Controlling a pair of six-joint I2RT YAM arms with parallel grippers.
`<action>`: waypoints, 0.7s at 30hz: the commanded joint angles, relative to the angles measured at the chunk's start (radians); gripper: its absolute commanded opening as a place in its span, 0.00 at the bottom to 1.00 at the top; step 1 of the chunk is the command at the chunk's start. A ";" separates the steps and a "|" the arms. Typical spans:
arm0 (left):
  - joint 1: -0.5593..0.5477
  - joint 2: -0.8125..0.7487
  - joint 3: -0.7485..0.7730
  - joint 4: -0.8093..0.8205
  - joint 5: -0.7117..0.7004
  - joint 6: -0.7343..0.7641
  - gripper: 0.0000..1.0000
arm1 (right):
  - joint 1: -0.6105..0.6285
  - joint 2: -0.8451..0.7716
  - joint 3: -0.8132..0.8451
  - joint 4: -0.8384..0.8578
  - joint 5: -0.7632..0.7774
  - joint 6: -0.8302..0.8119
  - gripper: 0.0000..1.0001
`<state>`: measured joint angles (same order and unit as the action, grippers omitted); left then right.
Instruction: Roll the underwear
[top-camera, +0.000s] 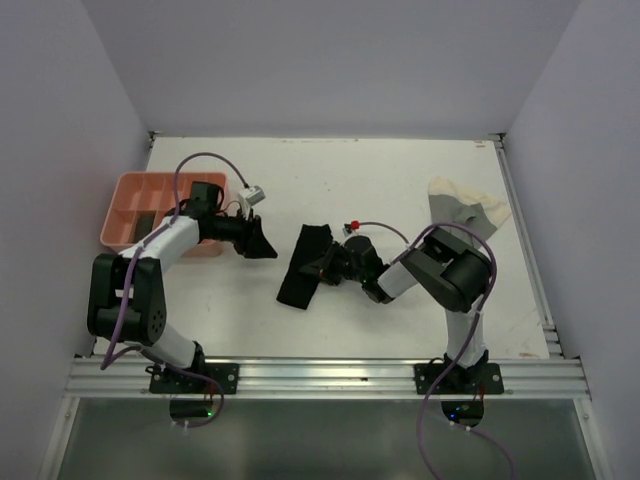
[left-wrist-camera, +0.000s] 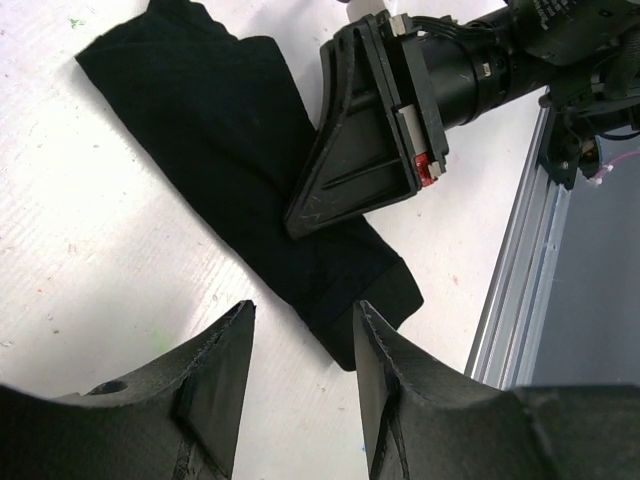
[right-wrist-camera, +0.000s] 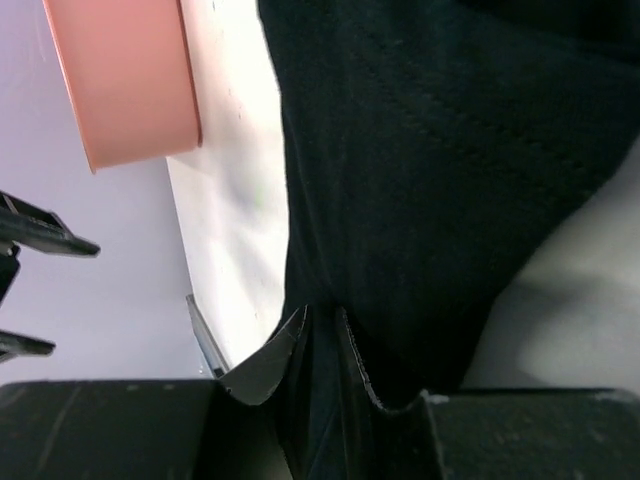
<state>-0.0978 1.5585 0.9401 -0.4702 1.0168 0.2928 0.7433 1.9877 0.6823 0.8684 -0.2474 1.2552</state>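
Your right gripper (right-wrist-camera: 322, 320) has its jaws set narrow on the black underwear (top-camera: 295, 280), with the cloth lying flat beneath the fingertips. The wrist view is dark there, but the cloth does not look pinched. That piece lies flat as a long strip in the middle of the table (top-camera: 400, 180), running diagonally. The right gripper meets it at its right edge, about midway along.

Your left gripper (left-wrist-camera: 305, 318) hangs just left of the strip. Its jaws are partly apart and hold nothing; between them you see only the table and one end of the strip below.

A cream underwear (top-camera: 468, 205) lies well apart from the strip, at the far right of the table. The pink tray (top-camera: 125, 182) sits at the table's left edge, beside your left arm.
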 joint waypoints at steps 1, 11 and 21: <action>0.006 -0.008 0.043 -0.044 0.022 0.086 0.48 | 0.033 -0.059 -0.041 -0.146 0.060 -0.049 0.21; 0.004 -0.026 0.065 -0.068 0.042 0.161 0.49 | -0.051 -0.236 0.154 -0.427 -0.010 -0.298 0.59; 0.004 -0.008 0.060 0.083 0.074 0.042 0.50 | -0.137 0.083 0.286 -0.181 -0.183 -0.134 0.60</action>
<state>-0.0982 1.5581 0.9745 -0.4797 1.0451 0.3752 0.6071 1.9873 0.9344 0.6052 -0.3466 1.0615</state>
